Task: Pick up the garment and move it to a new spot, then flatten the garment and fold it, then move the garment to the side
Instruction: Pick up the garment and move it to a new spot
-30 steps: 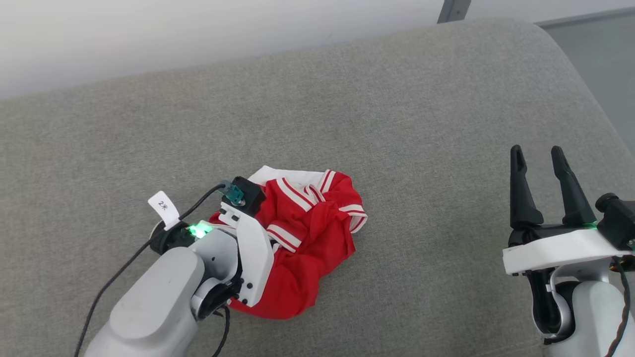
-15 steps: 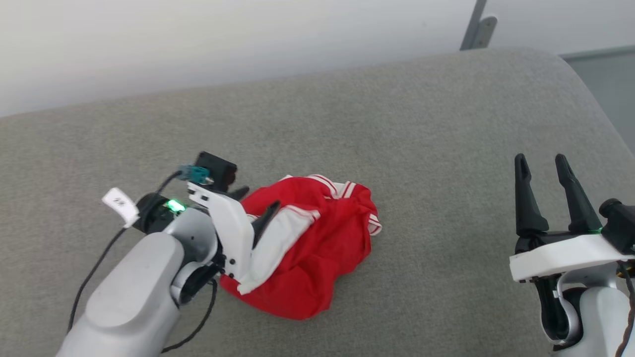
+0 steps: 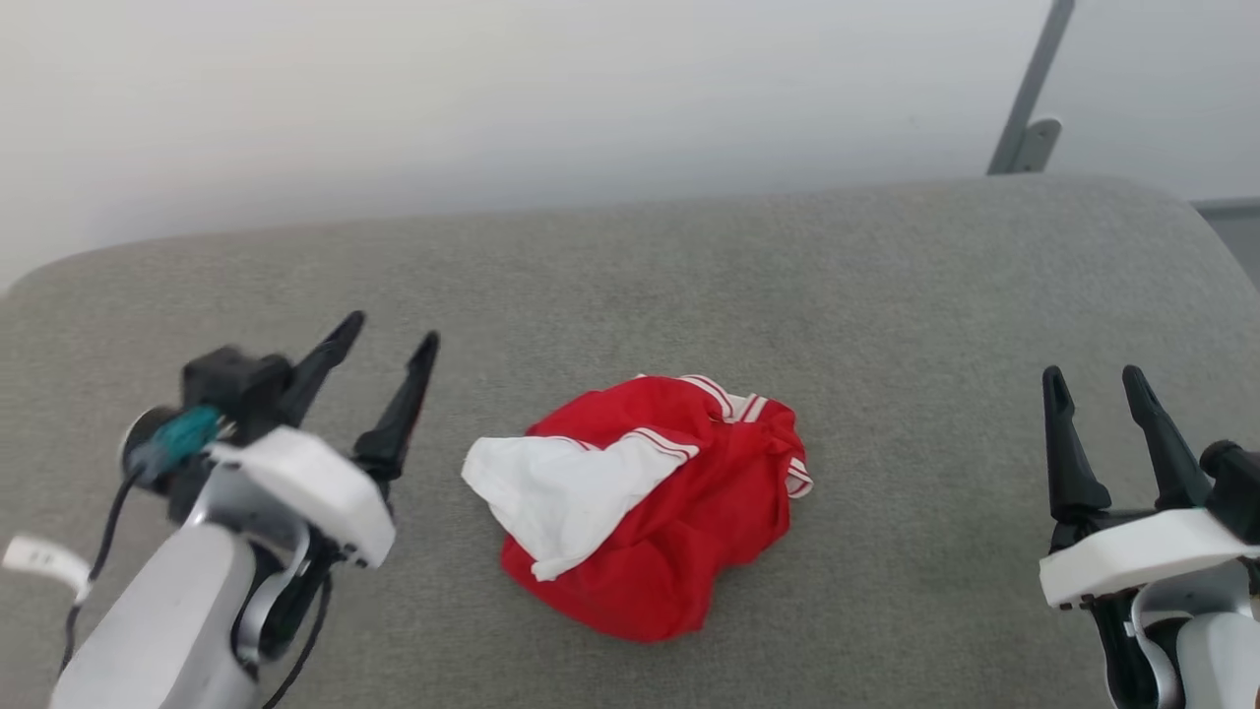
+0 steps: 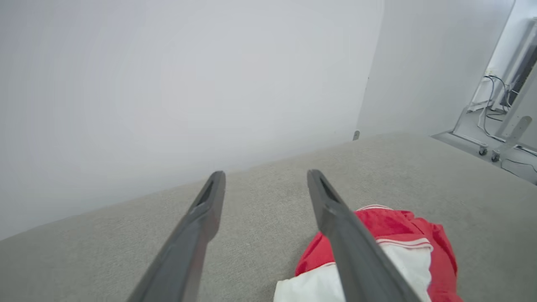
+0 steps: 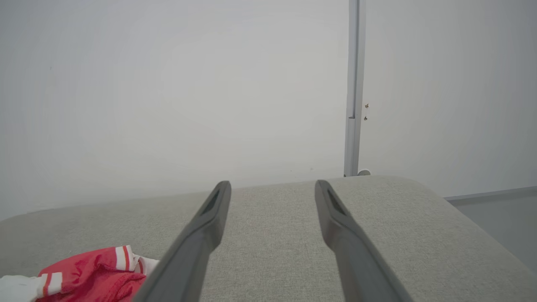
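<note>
The garment (image 3: 655, 497), red with a white sleeve and striped bands, lies crumpled in a heap on the grey cushion (image 3: 640, 286). Left of the heap my left gripper (image 3: 390, 337) stands open and empty, clear of the cloth. In the left wrist view the garment (image 4: 398, 247) lies low right, partly behind one finger, with the left gripper (image 4: 264, 178) open over bare cushion. My right gripper (image 3: 1095, 380) is open and empty at the far right, well apart from the heap. The right wrist view shows the garment (image 5: 88, 272) at lower left and the right gripper (image 5: 272, 186) open.
A white wall (image 3: 492, 98) rises just behind the cushion. A grey metal post (image 3: 1029, 108) stands at the back right. The cushion's rounded right edge (image 3: 1216, 256) drops to a grey floor. Cables and a wheeled frame (image 4: 499, 121) are far right in the left wrist view.
My left gripper opened, let go of the garment and drew back to the left. The garment now lies free with a white sleeve on top. The head camera tilted up.
</note>
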You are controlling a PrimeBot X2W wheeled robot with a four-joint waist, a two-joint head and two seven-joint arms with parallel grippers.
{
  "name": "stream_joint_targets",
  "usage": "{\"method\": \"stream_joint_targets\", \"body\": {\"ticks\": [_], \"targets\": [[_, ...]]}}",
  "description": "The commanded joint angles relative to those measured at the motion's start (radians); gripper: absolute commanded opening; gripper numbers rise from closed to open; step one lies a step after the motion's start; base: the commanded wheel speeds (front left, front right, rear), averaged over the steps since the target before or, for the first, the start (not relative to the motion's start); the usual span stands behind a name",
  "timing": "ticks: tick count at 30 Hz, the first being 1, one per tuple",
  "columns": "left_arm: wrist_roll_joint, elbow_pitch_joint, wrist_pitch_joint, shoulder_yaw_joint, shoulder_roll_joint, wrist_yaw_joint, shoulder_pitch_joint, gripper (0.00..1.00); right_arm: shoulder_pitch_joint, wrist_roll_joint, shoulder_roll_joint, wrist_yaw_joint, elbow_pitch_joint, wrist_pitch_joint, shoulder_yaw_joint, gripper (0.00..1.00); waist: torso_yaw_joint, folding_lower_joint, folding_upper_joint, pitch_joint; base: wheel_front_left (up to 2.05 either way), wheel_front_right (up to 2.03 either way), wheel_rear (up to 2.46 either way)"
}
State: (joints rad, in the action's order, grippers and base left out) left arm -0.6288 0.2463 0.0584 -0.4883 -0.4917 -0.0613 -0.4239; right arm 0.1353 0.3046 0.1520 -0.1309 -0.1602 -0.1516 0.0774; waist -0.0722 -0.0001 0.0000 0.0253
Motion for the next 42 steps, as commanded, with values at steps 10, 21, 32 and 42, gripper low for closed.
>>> {"method": "stream_joint_targets", "body": {"ticks": [10,21,32,42], "targets": [[0.026,-0.117,0.187,0.103,-0.059,0.093,0.209,1.0,-0.037,-0.013,0.021,0.0,-0.012,-0.003,0.0,1.0,0.069,0.0001,0.0,-0.041,0.0,0.0,0.0],[0.028,-0.176,0.208,0.237,-0.024,0.11,0.363,1.0,-0.065,-0.004,0.008,0.0,-0.009,-0.002,-0.004,1.0,0.103,0.0001,0.0,-0.052,0.0,0.0,0.0],[0.092,-0.198,0.208,0.393,0.062,0.056,0.481,1.0,-0.09,-0.008,-0.003,0.0,0.0,-0.009,0.008,1.0,0.127,0.0001,0.0,-0.056,0.0,0.0,0.0],[0.15,-0.185,0.208,0.462,0.127,-0.01,0.513,1.0,-0.123,-0.022,-0.027,0.0,-0.001,-0.023,0.014,1.0,0.133,0.0001,0.0,-0.06,0.0,0.0,0.0]]}}
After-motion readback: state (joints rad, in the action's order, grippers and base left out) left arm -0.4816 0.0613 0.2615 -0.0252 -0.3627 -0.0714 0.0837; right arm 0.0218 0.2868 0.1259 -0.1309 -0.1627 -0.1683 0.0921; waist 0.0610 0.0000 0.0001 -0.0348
